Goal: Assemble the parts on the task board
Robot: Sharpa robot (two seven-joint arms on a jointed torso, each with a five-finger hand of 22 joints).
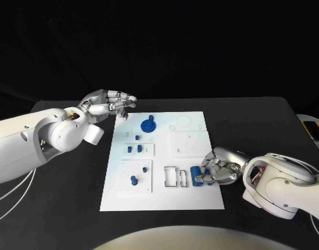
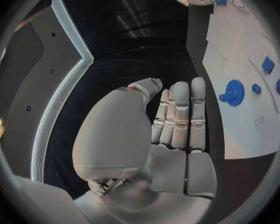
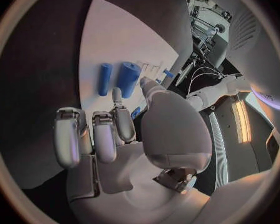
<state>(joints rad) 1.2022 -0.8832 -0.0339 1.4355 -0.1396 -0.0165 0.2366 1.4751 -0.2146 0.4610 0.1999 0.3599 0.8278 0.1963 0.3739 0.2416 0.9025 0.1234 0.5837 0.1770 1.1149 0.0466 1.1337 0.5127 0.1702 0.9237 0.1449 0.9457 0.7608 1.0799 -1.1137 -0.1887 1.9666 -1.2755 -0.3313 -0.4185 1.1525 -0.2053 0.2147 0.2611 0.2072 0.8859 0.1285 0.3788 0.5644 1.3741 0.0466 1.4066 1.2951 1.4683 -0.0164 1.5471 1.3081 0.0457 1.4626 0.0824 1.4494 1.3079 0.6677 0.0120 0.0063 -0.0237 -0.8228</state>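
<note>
The white task board (image 1: 159, 200) lies in the middle of the black table. A blue gear (image 1: 149, 125) (image 2: 232, 92) stands near its far end. Small blue pieces (image 1: 133, 149) sit in a pocket, and others (image 1: 134, 180) lower down. My left hand (image 1: 108, 104) (image 2: 177, 119) hovers off the board's far left corner, fingers loosely stretched, holding nothing. My right hand (image 1: 218, 169) (image 3: 115, 129) rests at the board's right edge. Its thumb and one finger reach for the end of a thick blue cylinder (image 1: 207, 179) (image 3: 129, 77). A thinner blue cylinder (image 1: 195, 173) (image 3: 104, 78) lies right beside it.
Two empty rectangular slots (image 1: 176, 177) sit just left of the cylinders. A yellow and white object (image 1: 315, 129) stands beyond the table's right edge. Cables (image 1: 1, 203) hang off the left side. Bare black table surrounds the board.
</note>
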